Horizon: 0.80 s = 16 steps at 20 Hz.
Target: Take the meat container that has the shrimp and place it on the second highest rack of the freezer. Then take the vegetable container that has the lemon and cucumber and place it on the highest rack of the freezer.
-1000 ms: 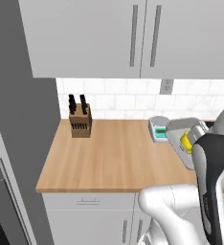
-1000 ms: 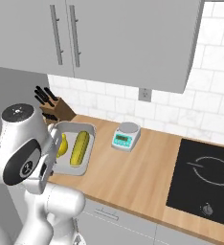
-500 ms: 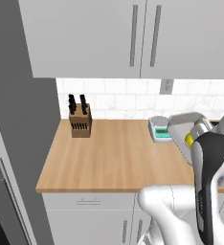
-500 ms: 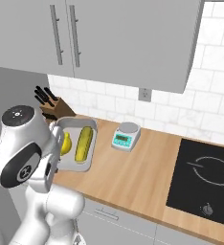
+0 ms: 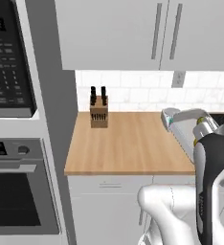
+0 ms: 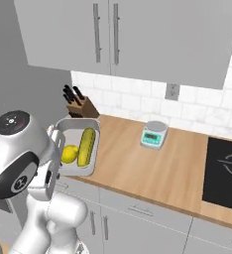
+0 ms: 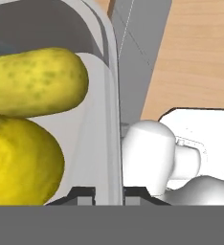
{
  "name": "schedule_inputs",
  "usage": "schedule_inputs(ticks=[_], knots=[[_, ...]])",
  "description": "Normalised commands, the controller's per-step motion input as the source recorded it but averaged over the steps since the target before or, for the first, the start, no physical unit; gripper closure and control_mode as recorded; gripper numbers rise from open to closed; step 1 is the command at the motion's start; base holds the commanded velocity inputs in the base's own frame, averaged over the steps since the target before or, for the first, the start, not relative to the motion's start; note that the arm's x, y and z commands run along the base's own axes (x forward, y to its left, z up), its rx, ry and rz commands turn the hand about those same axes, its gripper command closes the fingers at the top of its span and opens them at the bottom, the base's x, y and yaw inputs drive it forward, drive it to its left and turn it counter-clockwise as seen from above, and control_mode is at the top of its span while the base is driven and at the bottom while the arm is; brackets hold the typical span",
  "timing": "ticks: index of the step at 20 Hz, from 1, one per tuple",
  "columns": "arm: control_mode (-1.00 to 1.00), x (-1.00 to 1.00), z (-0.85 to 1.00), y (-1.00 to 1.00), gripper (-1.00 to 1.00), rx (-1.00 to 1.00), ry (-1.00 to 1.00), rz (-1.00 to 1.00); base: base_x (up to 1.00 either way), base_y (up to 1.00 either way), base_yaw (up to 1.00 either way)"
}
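The step in hand seems to be the second part of the task: the vegetable tray (image 6: 77, 147) is held up by the gripper (image 7: 108, 194) and is being carried, not yet placed. In the right base view the tray hangs above the near left part of the desk (image 6: 152, 166), just beside the robot's round white joint, and it looks a little tilted. In the left base view the tray (image 5: 186, 129) shows at the right, over the right end of the wooden top, partly behind the dark arm.

The fingers (image 7: 78, 193) are clenched on the tray's near wall: in the hand view the thin grey wall runs down exactly between the two dark tips, one tip on each side.

Inside the tray lie the lemon (image 6: 69, 153), a bright yellow ball, and the cucumber (image 6: 87, 146), which is long and here more yellow-green with small dark spots. They touch each other. In the hand view both are very close to the camera, the lemon (image 7: 18, 162) low and the cucumber (image 7: 35, 88) above it.

I cannot point to the freezer in these pictures; at the left there are only an oven (image 5: 18, 191) and a dark panel above it. So I judge that the next move calls for the base to turn or drive until the freezer is in front, then to lift the tray level to the highest rack and push it in. With a grip only on one wall, the tray could tip, so slow motion is better.
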Motion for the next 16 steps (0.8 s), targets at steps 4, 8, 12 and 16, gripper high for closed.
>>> schedule_inputs(ticks=[4,8,12,16], knots=[[1.00,0.00,0.00,0.00,1.00,0.00,0.00,0.00,-0.02,1.00,-0.04],[1.00,0.00,0.00,0.00,1.00,0.00,0.00,0.00,-0.14,1.00,-0.03],[1.00,0.00,0.00,0.00,1.00,0.00,0.00,0.00,-0.63,0.89,-0.03],[1.00,0.00,0.00,0.00,1.00,0.00,0.00,0.00,-0.48,0.90,-0.02]])
